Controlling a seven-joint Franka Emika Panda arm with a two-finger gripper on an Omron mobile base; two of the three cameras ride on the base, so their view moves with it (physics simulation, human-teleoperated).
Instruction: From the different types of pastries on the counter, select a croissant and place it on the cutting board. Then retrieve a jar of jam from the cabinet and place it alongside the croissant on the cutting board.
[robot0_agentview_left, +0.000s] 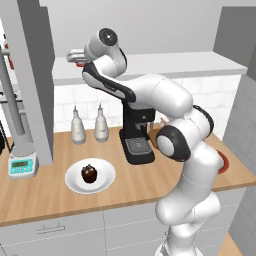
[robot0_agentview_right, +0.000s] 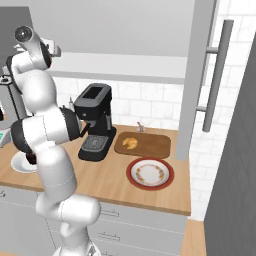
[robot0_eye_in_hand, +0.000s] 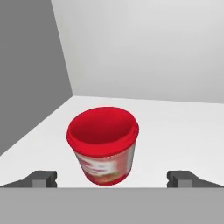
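well, white cabinet shelf (grey side panel) bears the jam jar.

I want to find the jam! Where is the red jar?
In the hand view, the red jar of jam stands on the white cabinet shelf near its grey left wall, between the open jaws.

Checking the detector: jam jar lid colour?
Red, on the jar of jam; the hand view shows it best.
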